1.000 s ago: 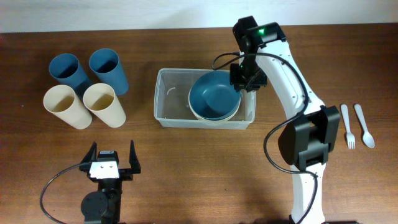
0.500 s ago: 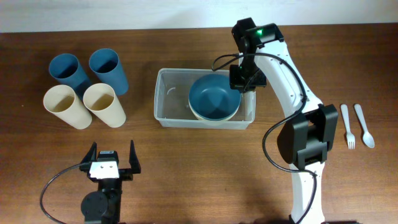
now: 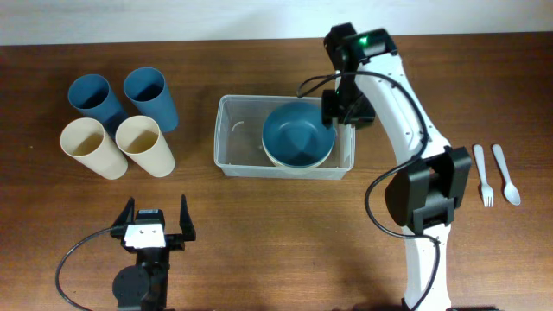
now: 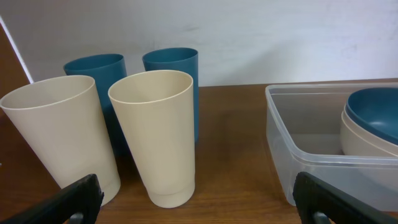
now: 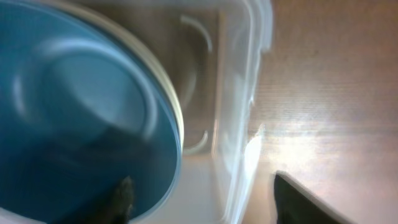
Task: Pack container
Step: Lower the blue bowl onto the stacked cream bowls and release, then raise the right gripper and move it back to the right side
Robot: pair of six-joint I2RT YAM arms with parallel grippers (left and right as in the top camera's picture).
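Little has moved since the earlier overhead frames: your right gripper (image 3: 342, 111) sits at the same far right corner of the container (image 3: 235, 138), shifted only slightly, and the blue bowl (image 3: 296, 134) lies where it was, nested in the cream bowl (image 3: 278, 161)

Findings:
- The container stands mid-table, between the cups and the cutlery. Stacking the bowls at its right end leaves the left third bare, presumably for further items
- In the right wrist view the fingers are spread wide, one over the bowl's inside, the other beyond the container wall. They straddle both rims and appear to hold nothing, which reads as a release
- Your left gripper (image 3: 156, 225) rests at the near edge, fingers fully apart and empty, facing the blue cups (image 4: 169, 87) and cream cups (image 4: 155, 137)
- Fork (image 3: 483, 177) and spoon (image 3: 505, 175) lie side by side to the right

Limits:
- The right wrist view is blurred, so you cannot tell whether a finger touches the bowl
- The cream bowl is mostly covered
- From overhead, the wrist hides the right fingertips
- The left wrist view cuts off the container's right side
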